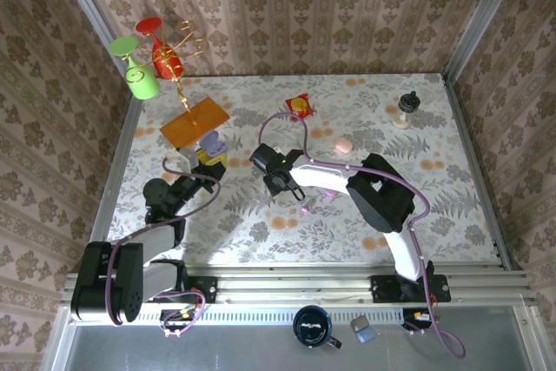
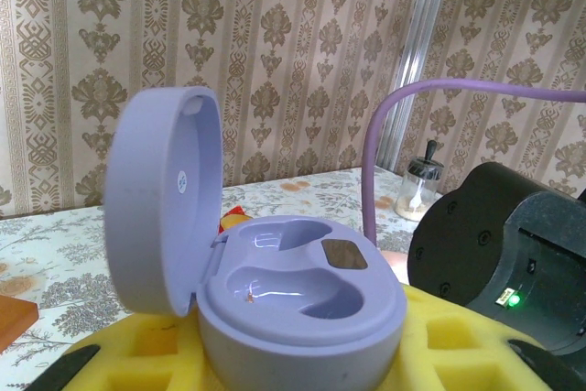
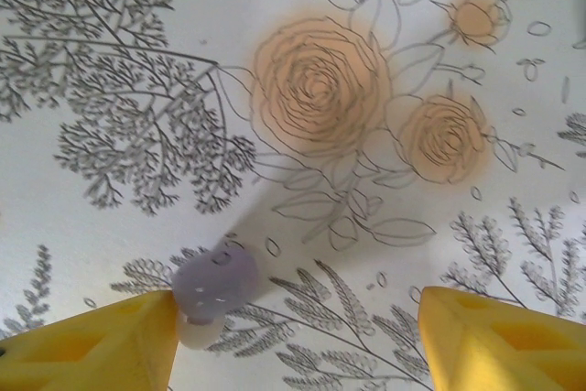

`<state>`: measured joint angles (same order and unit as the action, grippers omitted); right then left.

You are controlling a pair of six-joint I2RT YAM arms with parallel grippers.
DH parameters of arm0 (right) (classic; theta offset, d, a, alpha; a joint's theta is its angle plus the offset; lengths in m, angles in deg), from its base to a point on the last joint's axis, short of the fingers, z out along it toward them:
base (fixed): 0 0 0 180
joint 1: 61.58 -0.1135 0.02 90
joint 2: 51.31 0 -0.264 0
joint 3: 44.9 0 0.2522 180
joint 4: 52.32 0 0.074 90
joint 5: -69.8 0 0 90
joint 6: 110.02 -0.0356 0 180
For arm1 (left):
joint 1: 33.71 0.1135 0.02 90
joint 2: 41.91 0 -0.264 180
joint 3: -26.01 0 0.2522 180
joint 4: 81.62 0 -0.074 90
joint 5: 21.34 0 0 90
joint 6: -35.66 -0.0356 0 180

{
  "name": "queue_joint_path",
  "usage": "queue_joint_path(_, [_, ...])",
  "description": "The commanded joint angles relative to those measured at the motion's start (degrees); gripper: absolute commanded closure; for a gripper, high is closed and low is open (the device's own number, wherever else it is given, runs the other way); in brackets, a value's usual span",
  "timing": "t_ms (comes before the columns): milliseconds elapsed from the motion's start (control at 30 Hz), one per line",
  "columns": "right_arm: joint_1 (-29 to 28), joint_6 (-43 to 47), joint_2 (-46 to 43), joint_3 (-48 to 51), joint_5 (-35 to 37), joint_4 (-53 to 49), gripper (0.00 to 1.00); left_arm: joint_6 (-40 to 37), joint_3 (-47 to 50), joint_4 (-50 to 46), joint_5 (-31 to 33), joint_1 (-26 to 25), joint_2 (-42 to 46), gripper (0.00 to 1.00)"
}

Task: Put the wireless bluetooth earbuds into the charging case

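The lilac charging case [image 2: 302,295] stands lid up, with both of its sockets empty. My left gripper [image 2: 302,359] is shut on it, its yellow pads [image 2: 458,341] against the base. In the top view the left gripper [image 1: 212,150] holds the case [image 1: 213,140] over the table's left middle. My right gripper [image 3: 293,345] hangs open just above the flowered cloth. A purple earbud [image 3: 212,283] lies on the cloth touching its left fingertip [image 3: 101,345], in the gap between the fingers. From above, the right gripper [image 1: 280,182] is mid-table, with a tiny purple earbud [image 1: 306,211] beside it.
A pink case [image 1: 344,144] lies right of centre. A red and yellow packet [image 1: 299,106] and a small shaker [image 1: 405,110] sit farther back. An orange board [image 1: 195,122] and a cup stand [image 1: 156,58] are at the back left. The right arm's black housing [image 2: 494,244] looms close to the case.
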<state>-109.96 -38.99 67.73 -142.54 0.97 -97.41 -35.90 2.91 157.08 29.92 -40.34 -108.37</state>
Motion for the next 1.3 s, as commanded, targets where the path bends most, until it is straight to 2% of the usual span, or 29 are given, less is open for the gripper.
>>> queue_joint_path(0, [0.51, 0.92, -2.97, 0.98, 2.69, -2.91, 0.29, 0.31, 0.29, 1.54, -0.94, 0.61, 0.36, 0.76])
queue_joint_path(700, [1.36, 0.66, -3.44, -0.04, 5.6, -6.98, 0.29, 0.37, 0.4, 1.51, -0.63, 1.27, 0.64, 0.77])
queue_joint_path(1000, [1.03, -0.01, -8.55, 2.0, -1.49, -2.05, 0.3, 0.42, 0.29, 1.54, -0.71, 1.88, 0.87, 0.77])
queue_joint_path(1267, [-2.87, 1.66, -2.26, -4.8, 7.28, -5.45, 0.32, -0.26, 0.34, 1.55, -0.27, 2.37, 0.98, 0.76])
